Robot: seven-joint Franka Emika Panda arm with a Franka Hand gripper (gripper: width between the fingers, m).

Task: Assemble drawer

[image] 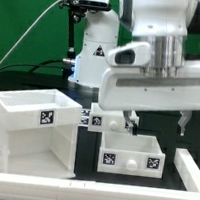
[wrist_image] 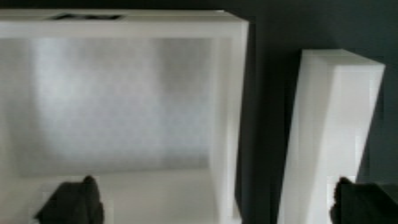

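My gripper (image: 157, 123) stands wide open and holds nothing. Its two dark fingertips (wrist_image: 75, 200) hang well apart, with no part between them. From the exterior view I cannot tell whether either tip touches anything below. The small drawer box (image: 121, 159) sits on the black table (image: 87, 152) just beneath me. It is a low, open-topped white tray with smooth, flat, matte walls and square corners, and it carries black-and-white marker tags on its front face. In the wrist view its pale hollow interior and one straight side wall (wrist_image: 228, 110) lie nearer one of my fingertips. Near the other fingertip, across a dark gap of table, runs a narrow white strip (wrist_image: 338, 130), long and straight-edged. The exterior view shows this strip (image: 189, 169) at the drawer box's right. The larger drawer case (image: 28, 140), a taller white open-topped box with thin panel walls and a tag on its front face, stands to the exterior view's left, just beside the drawer box and clear of my fingers.
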